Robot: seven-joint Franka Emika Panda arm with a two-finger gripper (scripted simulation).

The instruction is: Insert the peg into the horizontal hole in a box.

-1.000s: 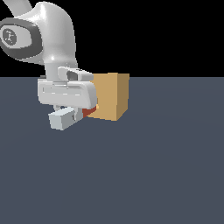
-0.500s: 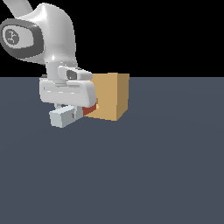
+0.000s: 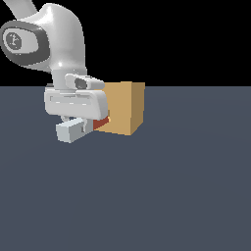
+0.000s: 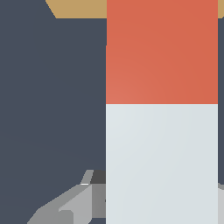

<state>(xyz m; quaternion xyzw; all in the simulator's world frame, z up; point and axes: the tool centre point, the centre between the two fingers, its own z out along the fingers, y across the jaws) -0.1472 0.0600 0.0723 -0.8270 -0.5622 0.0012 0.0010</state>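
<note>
My gripper [image 3: 80,122] is shut on the peg, which it holds level. The peg's white end [image 3: 69,131] sticks out toward the exterior view's left, and its red-orange end [image 3: 100,123] reaches the near side face of the tan box [image 3: 126,112]. The hole is hidden behind the peg and my hand, so I cannot tell whether the tip is inside it. In the wrist view the peg [image 4: 162,153] fills most of the right half, red section [image 4: 162,52] ahead, with a strip of the box [image 4: 74,8] beyond it. One grey finger [image 4: 65,210] shows beside the white part.
The box stands on a flat dark grey-blue floor [image 3: 162,196]. The white arm [image 3: 54,44] rises above the exterior view's left of the box. Nothing else is in view.
</note>
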